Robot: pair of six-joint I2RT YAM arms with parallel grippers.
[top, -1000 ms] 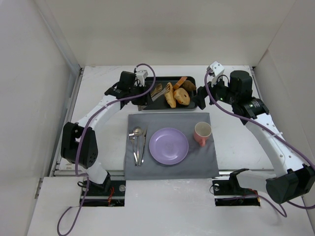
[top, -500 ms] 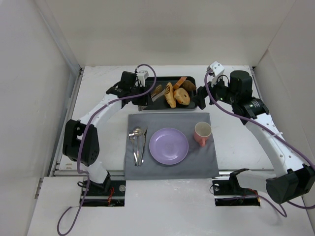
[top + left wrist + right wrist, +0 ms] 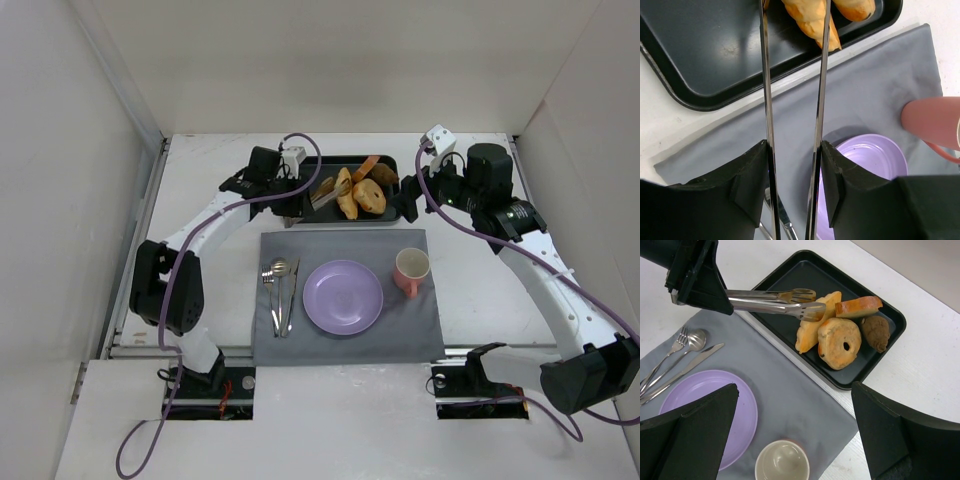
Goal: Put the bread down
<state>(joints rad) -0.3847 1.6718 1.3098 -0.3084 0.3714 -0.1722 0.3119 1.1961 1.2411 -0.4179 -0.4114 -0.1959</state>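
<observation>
The bread (image 3: 344, 195) is an elongated golden piece lying in the black tray (image 3: 350, 221). It also shows in the right wrist view (image 3: 810, 329) and the left wrist view (image 3: 812, 17). My left gripper (image 3: 288, 186) (image 3: 792, 150) is shut on metal tongs (image 3: 318, 190) (image 3: 767, 90) (image 3: 772, 301). The tong arms stand apart, with their tips at the bread's upper end, one tip touching it. The purple plate (image 3: 343, 297) (image 3: 700, 390) (image 3: 865, 155) lies bare on the grey mat. My right gripper (image 3: 410, 197) (image 3: 795, 386) is open and empty, beside the tray's right end.
A ring-shaped bagel (image 3: 840, 342), a bread slice (image 3: 858, 306) and a dark brown chunk (image 3: 875, 332) share the tray. A pink cup (image 3: 411, 270) (image 3: 782, 461) stands right of the plate. A fork, spoon and knife (image 3: 280, 290) lie left of it. White walls enclose the table.
My left gripper has moved a little to the right with the tongs, bringing their tips up to the bread. The right arm has not moved.
</observation>
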